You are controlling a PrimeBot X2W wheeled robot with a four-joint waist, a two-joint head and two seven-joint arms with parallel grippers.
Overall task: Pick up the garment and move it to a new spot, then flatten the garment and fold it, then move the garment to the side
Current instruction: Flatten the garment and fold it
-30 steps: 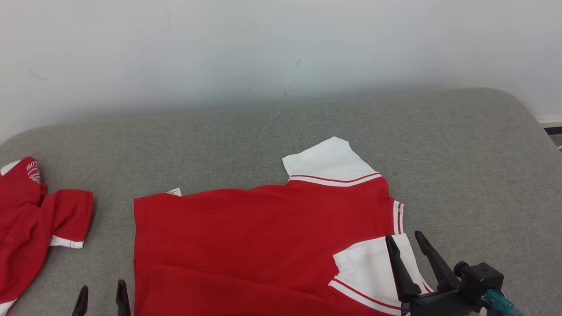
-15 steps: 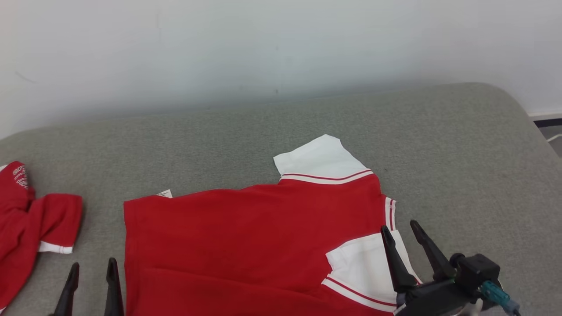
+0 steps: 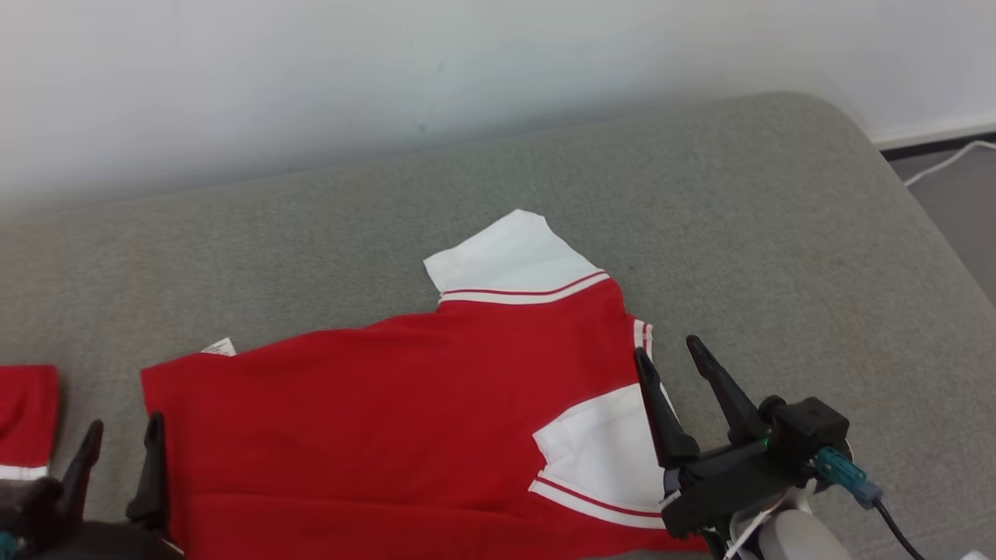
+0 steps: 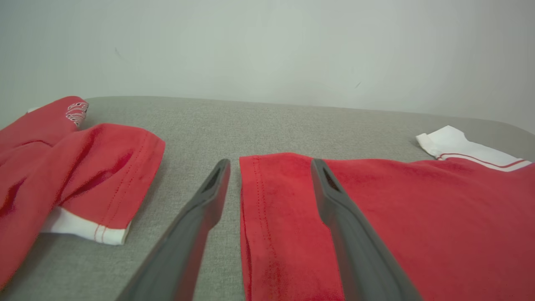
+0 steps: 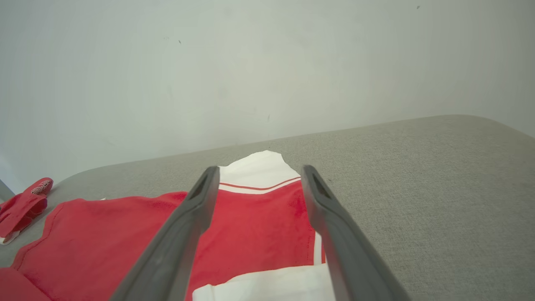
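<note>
The garment (image 3: 389, 420) is a red shirt with white, red-striped sleeves, lying spread on the grey padded surface (image 3: 778, 233). My left gripper (image 3: 125, 424) is open at the shirt's left hem. In the left wrist view the left gripper (image 4: 269, 163) straddles that hem, with one finger over the red cloth (image 4: 418, 217) and the other over bare grey. My right gripper (image 3: 666, 348) is open over the near white sleeve (image 3: 599, 443) and collar edge. Seen from the right wrist, the right gripper (image 5: 260, 169) stands over the shirt (image 5: 250, 225) with nothing between its fingers.
A second red garment (image 3: 27, 404) lies crumpled at the far left (image 4: 62, 167). A pale wall (image 3: 389, 78) runs behind the surface. Its rounded right edge drops to a floor with a white cable (image 3: 949, 159).
The head camera has swung right, sliding the whole picture left. Both grippers have come forward: the left now reaches the shirt's hem and the right sits further up the sleeve. Both stayed open.
</note>
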